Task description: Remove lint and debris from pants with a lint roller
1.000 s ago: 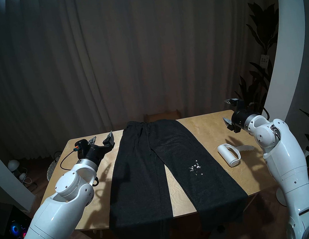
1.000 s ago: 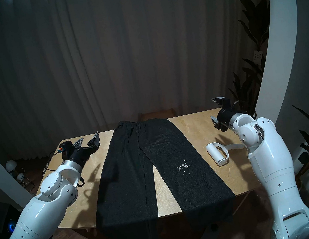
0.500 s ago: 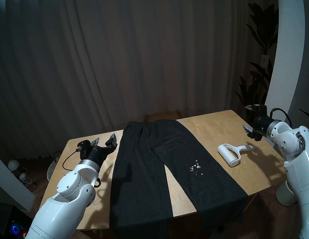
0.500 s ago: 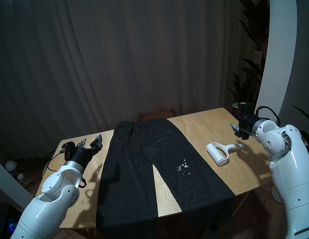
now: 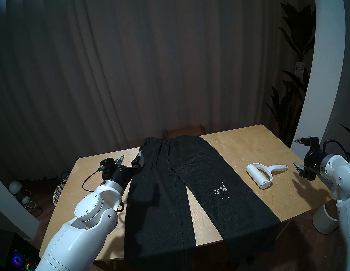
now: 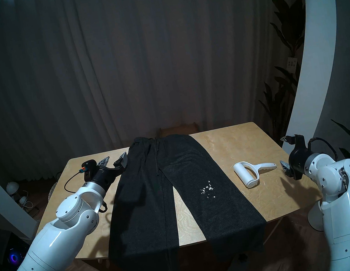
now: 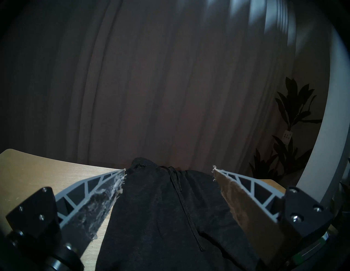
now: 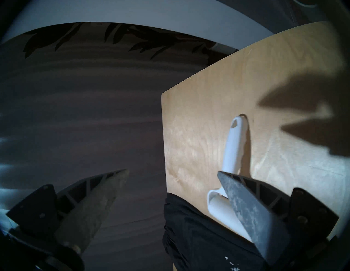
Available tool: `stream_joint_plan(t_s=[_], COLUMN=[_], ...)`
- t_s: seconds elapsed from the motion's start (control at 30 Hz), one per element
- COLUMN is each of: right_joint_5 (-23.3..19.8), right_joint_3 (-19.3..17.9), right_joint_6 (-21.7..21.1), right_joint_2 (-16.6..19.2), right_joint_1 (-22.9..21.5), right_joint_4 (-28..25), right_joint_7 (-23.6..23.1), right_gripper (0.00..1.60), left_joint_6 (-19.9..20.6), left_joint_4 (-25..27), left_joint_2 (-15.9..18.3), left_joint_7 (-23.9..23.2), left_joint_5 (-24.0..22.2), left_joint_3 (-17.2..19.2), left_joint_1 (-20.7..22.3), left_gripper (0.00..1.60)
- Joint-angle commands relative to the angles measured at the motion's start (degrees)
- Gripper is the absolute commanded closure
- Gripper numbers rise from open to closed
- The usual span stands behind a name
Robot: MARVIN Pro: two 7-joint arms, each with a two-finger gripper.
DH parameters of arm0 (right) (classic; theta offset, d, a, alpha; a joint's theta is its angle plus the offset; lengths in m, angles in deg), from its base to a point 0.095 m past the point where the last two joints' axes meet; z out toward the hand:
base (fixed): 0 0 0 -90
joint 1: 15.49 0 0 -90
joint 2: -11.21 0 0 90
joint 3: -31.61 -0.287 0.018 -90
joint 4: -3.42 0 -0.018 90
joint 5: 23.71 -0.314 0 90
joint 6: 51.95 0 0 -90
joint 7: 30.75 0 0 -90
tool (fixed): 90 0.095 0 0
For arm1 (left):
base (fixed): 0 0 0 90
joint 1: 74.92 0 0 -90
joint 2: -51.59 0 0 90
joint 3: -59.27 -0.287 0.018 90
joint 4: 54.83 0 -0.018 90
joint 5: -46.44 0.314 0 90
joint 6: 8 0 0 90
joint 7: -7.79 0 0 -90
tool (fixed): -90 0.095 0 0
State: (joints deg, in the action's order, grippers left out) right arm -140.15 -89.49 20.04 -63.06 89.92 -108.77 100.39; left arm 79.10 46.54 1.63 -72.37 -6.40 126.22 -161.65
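Right gripper (image 5: pixel 298 153) hovers open just beside lint roller (image 5: pixel 261 174) handle.

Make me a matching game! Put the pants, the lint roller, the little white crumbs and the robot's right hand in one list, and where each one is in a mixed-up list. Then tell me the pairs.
Things:
1. pants
2. lint roller
3. white crumbs
4. right hand

Places:
A. on one pants leg
B. open, in the air off the table's right edge
C. spread flat down the middle of the table, legs hanging over the near edge
D. lying on bare wood between the pants and the right hand

Pairs: 1-C, 2-D, 3-A, 4-B
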Motion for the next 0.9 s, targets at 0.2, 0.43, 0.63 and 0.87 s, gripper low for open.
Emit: stream_joint_plan(t_s=[0.2, 0.43, 0.63, 0.87], right_joint_5=[5.39, 9.13, 9.93, 11.96], right_joint_3=[0.67, 2.72, 4.24, 6.53], right_joint_6=[-4.65, -6.69, -6.75, -8.71], right_joint_2=[-1.09, 1.19, 2.01, 3.51], right_joint_1=[0.91, -1.90, -4.79, -6.05], right_joint_4=[6.55, 13.65, 18.34, 20.82], right_joint_7=[-11.37, -17.70, -19.65, -22.31], right_gripper=[0.00, 0.00, 0.00, 0.00], left_joint_6=[1.41, 2.76, 4.11, 4.56], left_joint_4=[0.02, 0.58, 0.80, 0.64], left_joint_2=[-0.18, -0.87, -1.09, -1.53], left_joint_7=[-0.06, 0.24, 0.10, 0.32], left_joint_5=[1.78, 2.54, 2.28, 2.48], left_joint_3=[-0.29, -0.84, -0.77, -0.39], left_joint_1=[3.97, 4.12, 4.42, 4.21], left_gripper=[0.00, 0.00, 0.00, 0.00])
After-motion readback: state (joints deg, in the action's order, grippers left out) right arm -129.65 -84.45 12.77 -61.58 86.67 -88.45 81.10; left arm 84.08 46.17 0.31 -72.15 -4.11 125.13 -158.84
